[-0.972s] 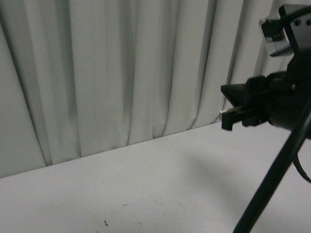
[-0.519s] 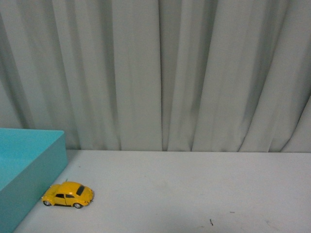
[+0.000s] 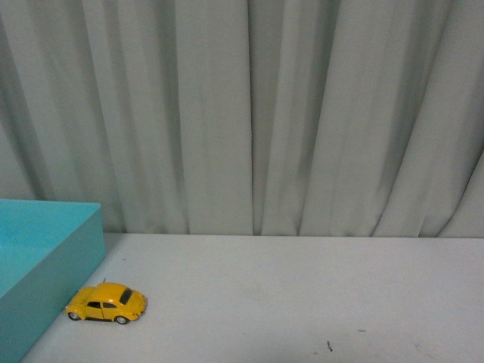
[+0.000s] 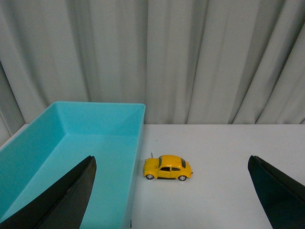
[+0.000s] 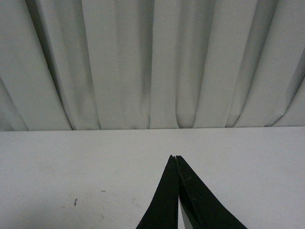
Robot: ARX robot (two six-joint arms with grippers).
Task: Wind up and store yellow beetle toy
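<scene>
On table (image 3: 302, 295): beetle (image 3: 106, 303) upright on wheels, just beside teal box (image 3: 53, 265)
Left gripper (image 4: 170, 159): spread wide, empty
Right gripper (image 5: 175, 160): fingers pressed together, empty

The small yellow beetle toy car (image 3: 106, 302) stands on its wheels on the flat white table top (image 3: 302, 287), far over on the left side. Right beside it, further left, sits the big open turquoise box (image 3: 64, 265); the car is outside the box, with one end pointing at the box wall. Behind the table and the box hangs the long grey folded cloth curtain (image 3: 249, 113), all the way across.
</scene>
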